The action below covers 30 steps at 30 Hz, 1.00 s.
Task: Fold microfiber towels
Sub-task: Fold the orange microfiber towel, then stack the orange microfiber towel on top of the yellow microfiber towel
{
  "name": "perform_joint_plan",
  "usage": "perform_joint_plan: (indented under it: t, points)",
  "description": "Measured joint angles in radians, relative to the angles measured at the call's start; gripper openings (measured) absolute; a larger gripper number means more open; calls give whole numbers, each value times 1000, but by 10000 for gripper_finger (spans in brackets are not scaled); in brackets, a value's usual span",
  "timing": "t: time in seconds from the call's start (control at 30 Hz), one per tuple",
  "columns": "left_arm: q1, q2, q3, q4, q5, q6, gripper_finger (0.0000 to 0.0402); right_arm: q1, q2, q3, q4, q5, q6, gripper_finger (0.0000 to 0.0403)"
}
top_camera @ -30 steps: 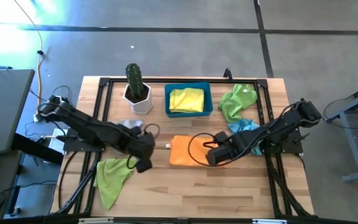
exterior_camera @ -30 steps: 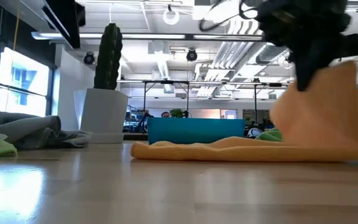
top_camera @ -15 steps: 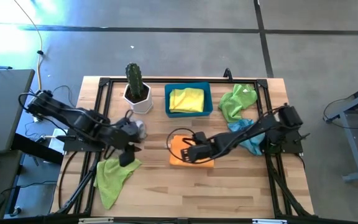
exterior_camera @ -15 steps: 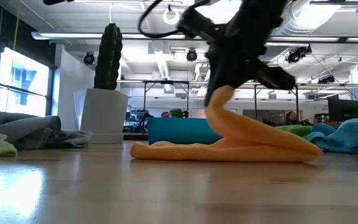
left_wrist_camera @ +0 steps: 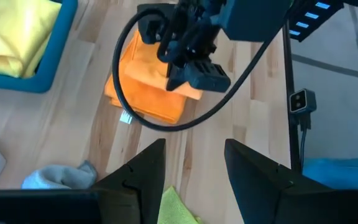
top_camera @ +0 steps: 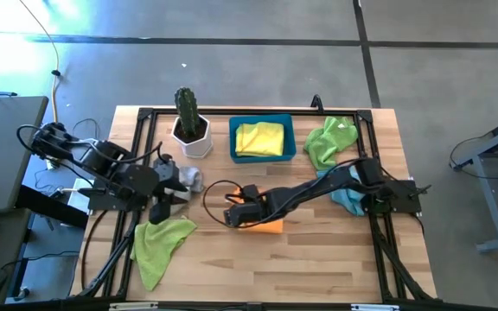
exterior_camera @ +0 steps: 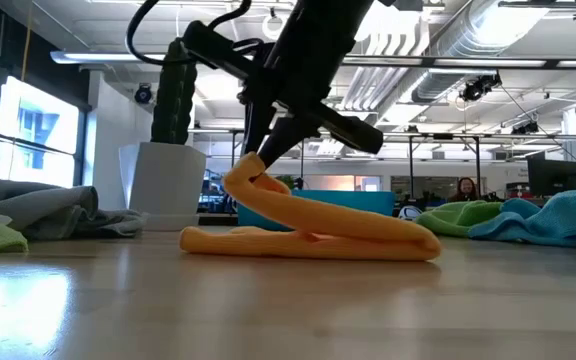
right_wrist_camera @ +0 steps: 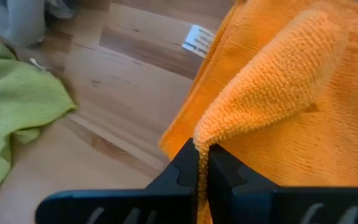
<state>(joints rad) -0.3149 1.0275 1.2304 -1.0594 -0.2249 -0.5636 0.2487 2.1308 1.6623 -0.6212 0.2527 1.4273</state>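
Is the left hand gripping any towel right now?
No, the left hand is open and holds nothing, above bare wood short of the orange towel.

We count six towels: two green [top_camera: 161, 244] [top_camera: 329, 138], one orange [top_camera: 262, 223], one yellow [top_camera: 259, 138], one grey [top_camera: 187, 177], one blue [top_camera: 346, 194]; one bin [top_camera: 233, 142]; one cactus [top_camera: 187, 111].

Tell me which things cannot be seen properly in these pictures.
- Orange towel: high view, the right hand and arm cover much of it.
- Grey towel: high view, partly under the left hand.
- Light blue towel: high view, right arm crosses it.
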Motion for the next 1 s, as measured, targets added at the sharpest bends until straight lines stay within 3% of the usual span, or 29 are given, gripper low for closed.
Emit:
perform_joint_plan:
  t: [0.47,0.77,1.0]
  points:
    - [0,-1,0,-48,-22,1,156,-27,28,10,-18,106,-21,11]
    - [0,-1,0,-47,-37,0,156,-30,29,40,-49,7,-154,120]
    - [0,12,-1,-43,-52,0,156,-32,29,234,-402,32,-286,152]
